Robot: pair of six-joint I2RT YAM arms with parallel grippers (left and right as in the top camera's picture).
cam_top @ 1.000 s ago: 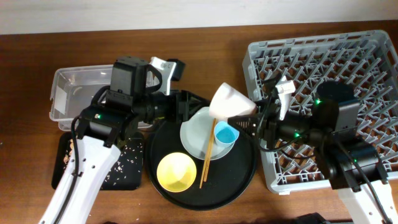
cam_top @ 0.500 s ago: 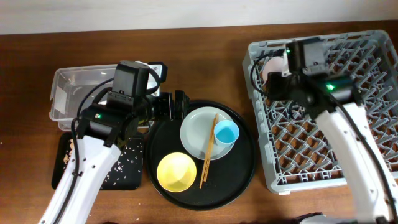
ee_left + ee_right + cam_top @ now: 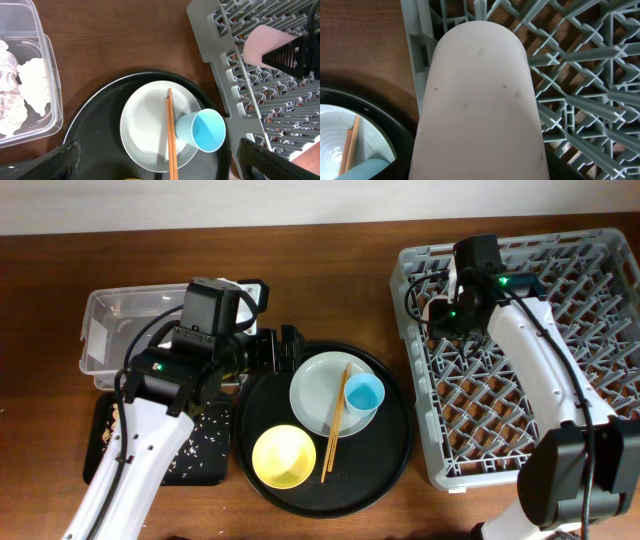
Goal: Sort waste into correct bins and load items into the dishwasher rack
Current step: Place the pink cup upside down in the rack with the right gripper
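My right gripper (image 3: 447,315) is shut on the small pink cup (image 3: 480,100), which it holds low over the far left corner of the grey dishwasher rack (image 3: 560,380). The cup also shows in the left wrist view (image 3: 267,42). My left gripper (image 3: 283,350) is open and empty, above the back left of the round black tray (image 3: 395,455). On that tray lie the pale plate (image 3: 318,395), the wooden chopsticks (image 3: 335,420) across it, the light blue cup (image 3: 364,393) standing upright, and the yellow bowl (image 3: 283,457). The white napkin (image 3: 20,95) is in the clear tub (image 3: 110,320). The wrapper is out of view.
A shallow black tray (image 3: 200,445) with beige scraps sits at the front left, under my left arm. The rack fills the right side of the brown table. My right arm stretches over the rack from the front right.
My right gripper has carried the pink cup from above the round tray to the rack's far left corner and lowered it. My left gripper has shifted slightly left.
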